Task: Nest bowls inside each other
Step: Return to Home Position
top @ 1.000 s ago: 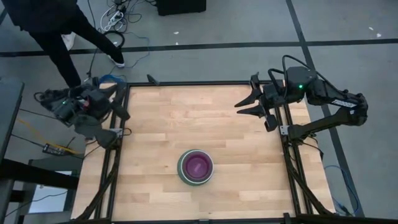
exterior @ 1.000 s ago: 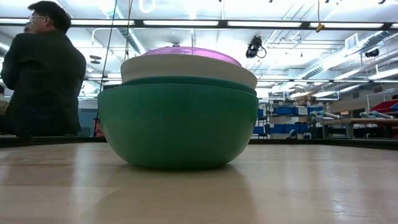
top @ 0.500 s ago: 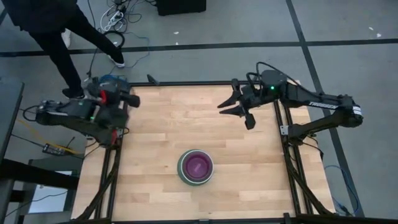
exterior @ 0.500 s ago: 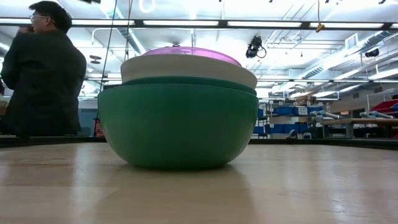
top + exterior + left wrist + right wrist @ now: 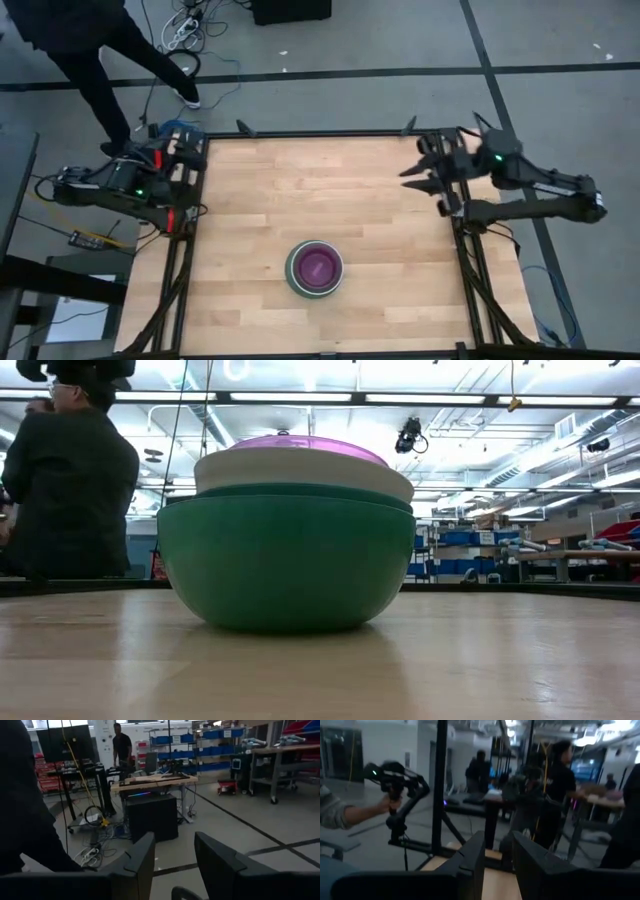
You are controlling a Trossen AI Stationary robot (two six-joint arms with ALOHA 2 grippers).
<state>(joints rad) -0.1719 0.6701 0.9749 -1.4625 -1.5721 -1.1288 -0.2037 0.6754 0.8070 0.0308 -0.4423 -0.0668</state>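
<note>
On the table [image 5: 250, 200], middle of near half: nested bowls [image 5: 285, 550], purple topmost, sage green outermost. Probably light, stiff, slippery plastic; best taken by the outer rim. Farther, at far corners: left gripper [image 5: 174, 837] and right gripper [image 5: 418, 165], both spread apart, holding nothing.

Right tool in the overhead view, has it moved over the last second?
Yes. The right tool swung out over the table, then drew back to its right edge, away from the bowl stack.
</note>
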